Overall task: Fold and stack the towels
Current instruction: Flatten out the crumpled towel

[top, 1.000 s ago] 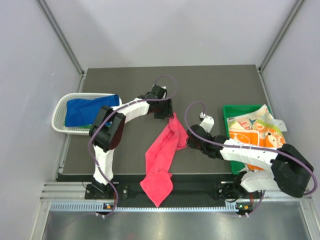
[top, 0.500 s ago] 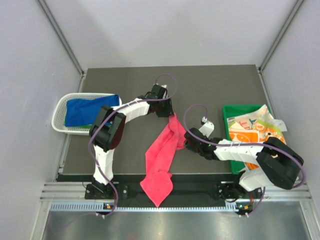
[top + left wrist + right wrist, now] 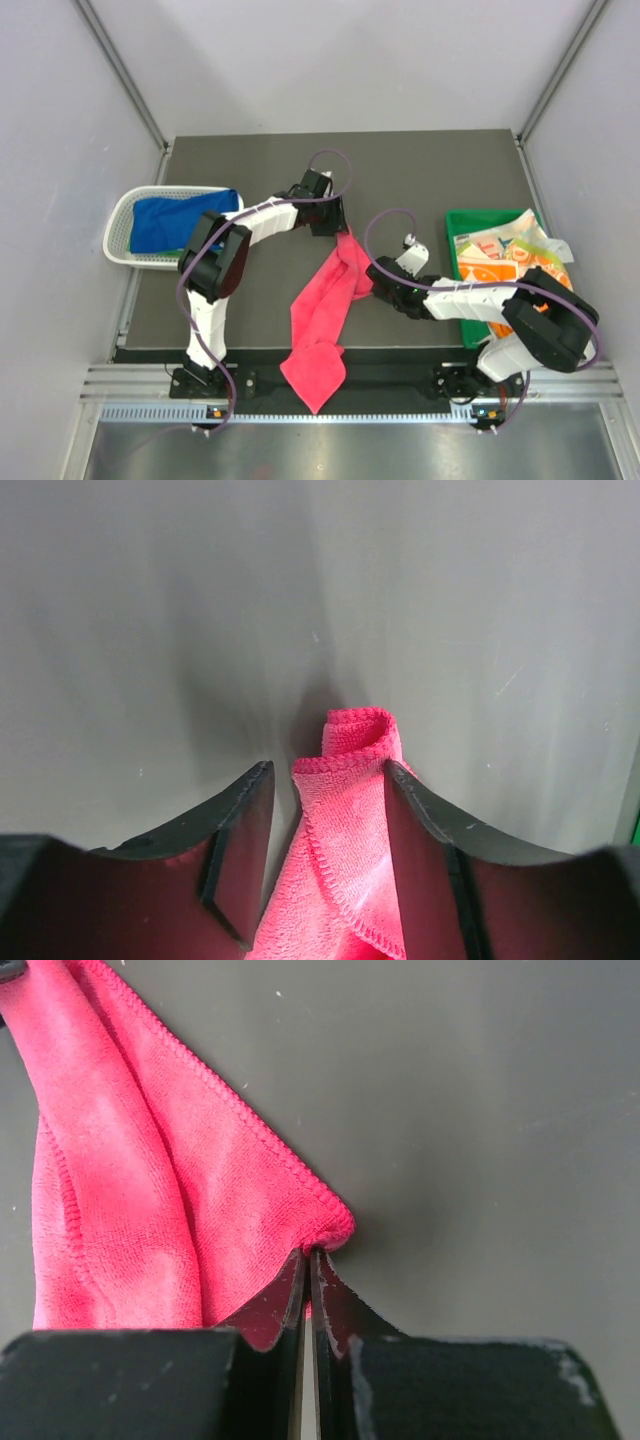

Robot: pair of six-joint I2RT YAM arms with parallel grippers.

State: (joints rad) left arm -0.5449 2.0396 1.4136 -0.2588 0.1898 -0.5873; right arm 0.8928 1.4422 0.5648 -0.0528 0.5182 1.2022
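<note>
1. From above, the left gripper (image 3: 328,224) is hidden under its own wrist. Its wrist view shows the left gripper (image 3: 328,770) spread wide around the pink-red towel (image 3: 350,780)'s folded end, with a slight gap on one side.
2. The right gripper (image 3: 308,1260) is pressed closed on the towel's (image 3: 150,1190) corner.
3. The towel (image 3: 325,305) lies diagonally across the desk (image 3: 430,180), its lower end draped past the near edge.
4. Since a second ago the right arm's elbow has swung leftward; the right gripper (image 3: 372,275) has barely shifted and the towel keeps its shape.
</note>
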